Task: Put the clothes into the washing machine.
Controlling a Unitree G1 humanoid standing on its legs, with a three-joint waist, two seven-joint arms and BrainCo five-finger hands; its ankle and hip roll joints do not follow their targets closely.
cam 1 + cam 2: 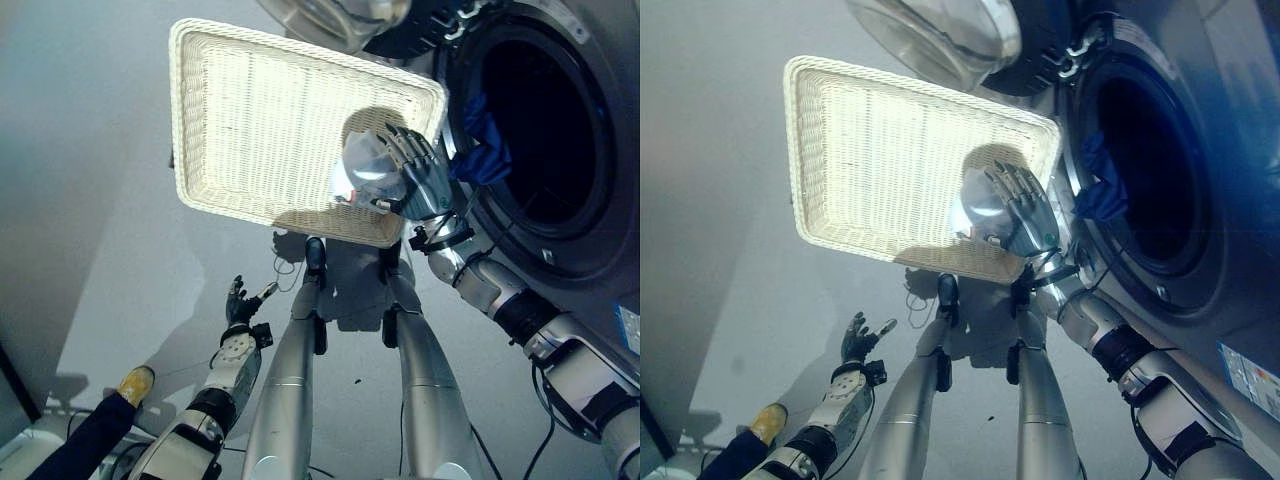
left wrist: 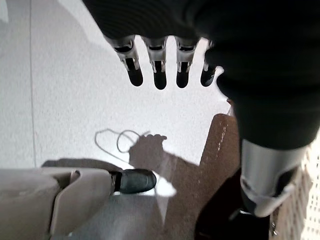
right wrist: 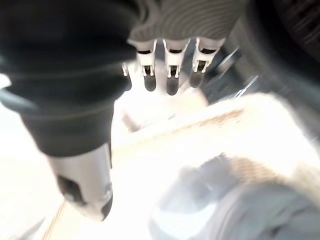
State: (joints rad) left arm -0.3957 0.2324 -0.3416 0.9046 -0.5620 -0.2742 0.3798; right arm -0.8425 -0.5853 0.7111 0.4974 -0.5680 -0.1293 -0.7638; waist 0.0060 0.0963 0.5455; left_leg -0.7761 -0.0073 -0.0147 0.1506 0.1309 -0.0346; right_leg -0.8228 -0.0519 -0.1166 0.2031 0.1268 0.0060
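The right hand hovers over the near right corner of a shallow cream wicker basket, its fingers straight and loosely spread, holding nothing. Just under its palm lies a pale, light grey-blue crumpled garment, resting in that corner of the basket; whether the palm touches the cloth cannot be told. Beyond the hand, to its right, stands the dark grey front-loading washing machine with its round door open, and a dark blue piece of clothing hangs over the lip of the drum opening, near the fingertips. The left hand hangs low over the pale floor, well apart from the basket, fingers straight and relaxed, empty.
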